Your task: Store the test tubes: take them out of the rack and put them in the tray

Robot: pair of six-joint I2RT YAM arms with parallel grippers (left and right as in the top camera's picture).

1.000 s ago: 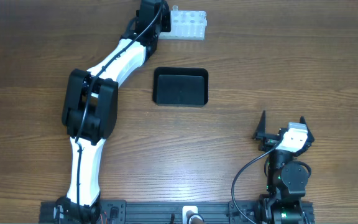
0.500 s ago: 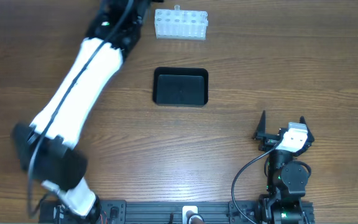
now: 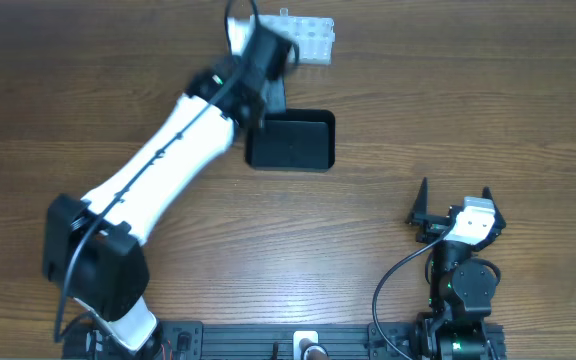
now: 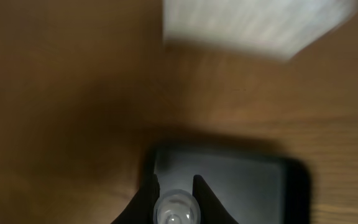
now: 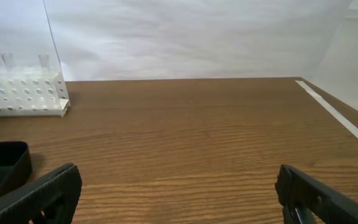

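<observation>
Top view: what is to be entered?
— Item 1, rack (image 3: 306,38): set at the far side of the table (image 3: 488,90), just beyond the tray (image 3: 308,145). Item 2, tray: black, shallow; no tube is made out on its floor. Item 3, left arm (image 3: 168,165): stretched up the table, its wrist placed by the tray's far left corner. Item 4, right gripper (image 3: 456,190): parked near its base, well apart from both, fingers spread, nothing held.
— Left wrist view?
— Item 5, left gripper (image 4: 176,190): fingers pinched on a test tube (image 4: 178,210), which is seen end-on and held upright. The tube is judged to be poised above the tray just inside one edge, not over its middle. The rack is seen blurred beyond.
— Right wrist view?
— Item 6, standing tubes (image 5: 44,61): a few are seen upright in the rack, so most of the task is judged undone.
— How should the step in hand be handled?
— The tube should be carried farther inward, past the rim, and lowered close to the floor. It should be tipped toward lying before the fingers are parted, so that it is laid, not dropped. A release from height is to be avoided: a round tube may bounce or roll over the low wall.
</observation>
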